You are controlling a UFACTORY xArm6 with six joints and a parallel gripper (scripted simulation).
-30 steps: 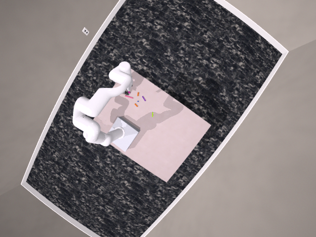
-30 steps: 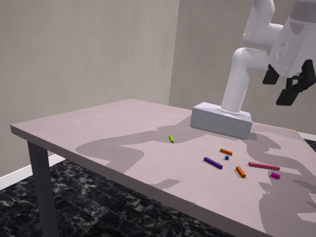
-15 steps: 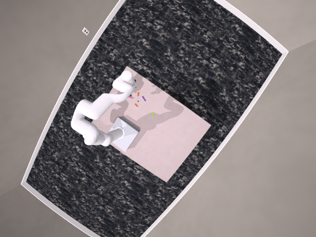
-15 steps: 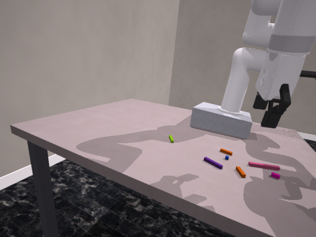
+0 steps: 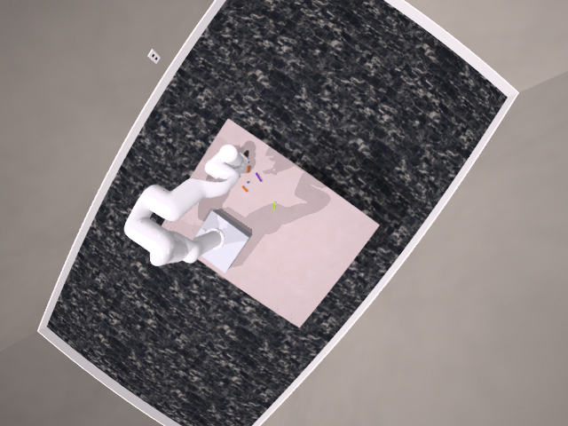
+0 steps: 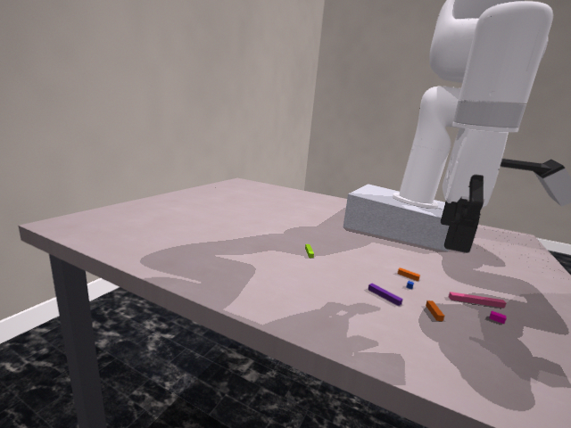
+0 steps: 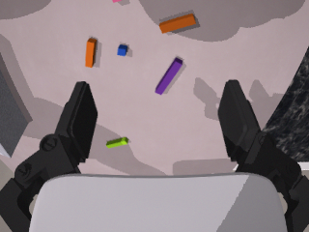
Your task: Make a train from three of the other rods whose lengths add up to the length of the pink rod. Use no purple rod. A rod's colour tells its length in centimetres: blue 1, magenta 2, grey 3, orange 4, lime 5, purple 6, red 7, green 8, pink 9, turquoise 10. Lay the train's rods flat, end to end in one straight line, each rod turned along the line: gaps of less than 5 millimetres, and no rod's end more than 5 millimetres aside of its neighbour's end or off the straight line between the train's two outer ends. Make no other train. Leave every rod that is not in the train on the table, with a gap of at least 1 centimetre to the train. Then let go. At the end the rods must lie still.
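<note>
The pink rod (image 6: 477, 299) lies flat near the table's right side, with the short magenta rod (image 6: 497, 316) just in front of it. Two orange rods (image 6: 409, 274) (image 6: 434, 310) (image 7: 178, 23) (image 7: 91, 52) (image 5: 248, 169) (image 5: 245, 188) lie apart, with the blue cube (image 6: 409, 284) (image 7: 123, 50) (image 5: 248, 182) between them. The purple rod (image 6: 384, 293) (image 7: 169, 76) (image 5: 258, 176) lies beside them. The lime rod (image 6: 309, 251) (image 7: 118, 142) (image 5: 274, 205) lies alone, farther off. No rods touch. My gripper (image 7: 157, 96) (image 5: 247, 154) is open and empty, hanging above the table over the rod group. The arm hides the pink and magenta rods in the overhead view.
The arm's grey base block (image 6: 383, 216) (image 5: 229, 242) (image 7: 8, 110) stands on the pinkish table (image 6: 138, 221) (image 5: 298, 275) behind the rods. The table's edge and the dark floor (image 7: 290, 103) lie close on the gripper's right.
</note>
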